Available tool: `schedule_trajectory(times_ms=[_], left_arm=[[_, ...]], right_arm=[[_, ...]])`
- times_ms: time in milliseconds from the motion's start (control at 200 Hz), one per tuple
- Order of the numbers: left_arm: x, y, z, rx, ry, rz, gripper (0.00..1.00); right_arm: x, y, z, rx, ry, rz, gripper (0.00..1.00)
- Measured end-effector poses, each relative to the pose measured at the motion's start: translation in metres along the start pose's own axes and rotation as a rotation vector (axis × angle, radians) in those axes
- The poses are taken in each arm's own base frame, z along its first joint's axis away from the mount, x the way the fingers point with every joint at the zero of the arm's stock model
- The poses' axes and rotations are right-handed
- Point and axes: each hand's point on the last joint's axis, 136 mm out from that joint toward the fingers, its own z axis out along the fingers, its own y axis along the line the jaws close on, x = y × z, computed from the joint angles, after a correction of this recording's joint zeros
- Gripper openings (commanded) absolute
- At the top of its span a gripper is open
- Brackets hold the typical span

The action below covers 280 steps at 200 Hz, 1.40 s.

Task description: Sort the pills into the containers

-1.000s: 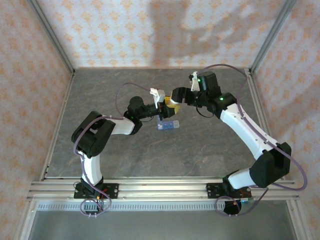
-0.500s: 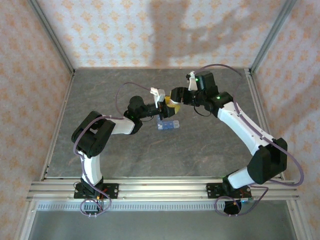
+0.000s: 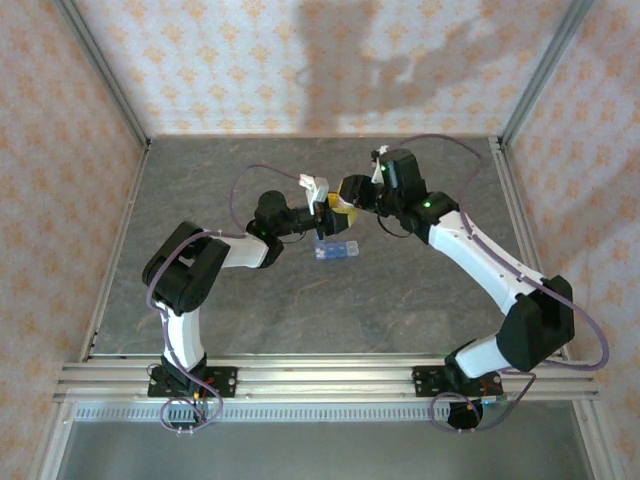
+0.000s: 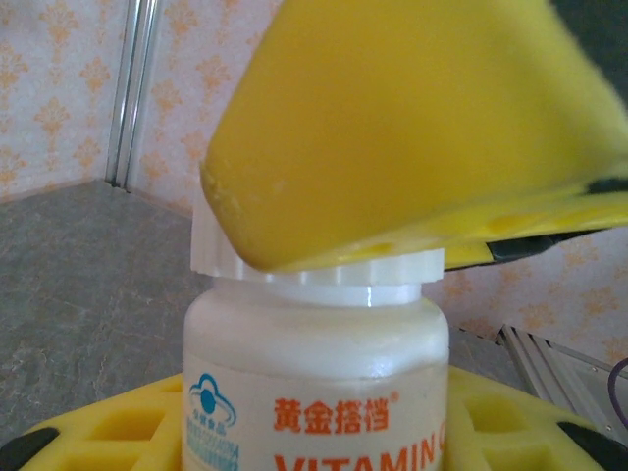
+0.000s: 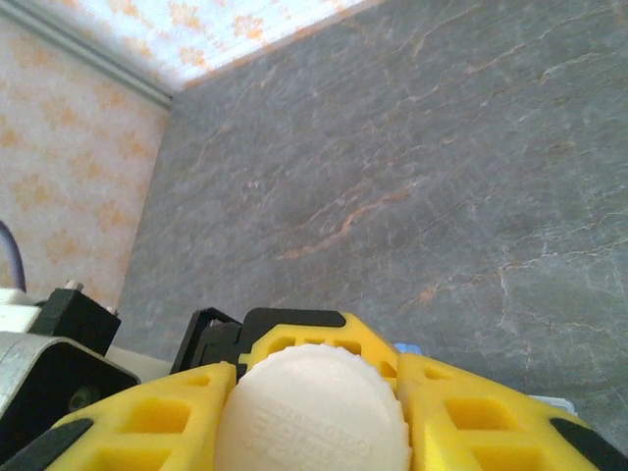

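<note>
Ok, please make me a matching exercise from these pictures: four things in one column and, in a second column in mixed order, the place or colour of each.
Things:
1. white cap
2. bottle
3. containers
4. table

Descriptions:
A. gripped by the left claw, orange lettering on it
B. grey, with a stone-like pattern
C. gripped by the right claw, ribbed edge
D. translucent blue, lying on the table close to both claws

Pairs: 1-C, 2-A, 3-D, 4-B
</note>
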Motion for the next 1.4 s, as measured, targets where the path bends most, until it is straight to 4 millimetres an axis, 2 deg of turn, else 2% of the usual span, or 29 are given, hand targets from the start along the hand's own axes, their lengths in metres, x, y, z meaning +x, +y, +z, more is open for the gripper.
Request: schedule_trajectory(times_ms=[155, 270, 350, 370, 380, 385, 405, 576, 761, 856, 986, 1171, 1401], left_arm=[[0.001, 0.0, 0.0, 0.0, 0.002, -0.003, 0.0], [0.002, 0.001, 0.0, -0.001, 0.002, -0.003, 0.2], [0.003, 0.003, 0.001, -0.004, 0.001, -0.003, 0.42], [0.004, 0.003, 0.001, -0.005, 0.001, -0.003, 0.62], [0.004, 0.002, 0.001, -0.005, 0.001, -0.003, 0.87], [0.004, 0.002, 0.001, -0.006, 0.001, -0.002, 0.93], [0.003, 0.002, 0.002, -0.007, -0.002, 0.003, 0.99], [0.002, 0.005, 0.0, -0.034, -0.021, 0.033, 1.0], [0.034, 0.007, -0.017, -0.089, 0.027, 0.0, 1.0], [0.04, 0.004, -0.027, -0.12, 0.036, -0.005, 1.0], [0.031, 0.005, -0.04, -0.173, 0.012, 0.014, 1.0], [0.011, 0.02, -0.061, -0.285, -0.043, 0.044, 1.0], [-0.012, 0.032, -0.078, -0.382, -0.102, 0.081, 1.0]], right_arm=[[-0.001, -0.002, -0.001, 0.029, -0.035, 0.017, 0.32], [-0.002, -0.004, -0.001, 0.042, -0.045, 0.015, 0.32], [-0.002, -0.006, -0.001, 0.052, -0.046, 0.014, 0.32], [-0.003, -0.007, -0.001, 0.054, -0.046, 0.014, 0.32], [-0.003, -0.007, -0.001, 0.055, -0.046, 0.013, 0.32], [-0.003, -0.008, -0.001, 0.055, -0.045, 0.013, 0.32], [-0.003, -0.009, -0.001, 0.061, -0.046, 0.015, 0.32], [-0.015, -0.031, -0.004, 0.12, -0.076, 0.045, 0.32], [-0.027, -0.058, -0.007, 0.203, -0.123, 0.046, 0.32], [-0.027, -0.074, -0.007, 0.255, -0.143, 0.025, 0.32], [-0.021, -0.105, -0.002, 0.343, -0.183, -0.021, 0.31], [-0.004, -0.152, 0.004, 0.463, -0.245, -0.077, 0.3], [-0.017, -0.169, 0.004, 0.527, -0.381, -0.07, 0.28]])
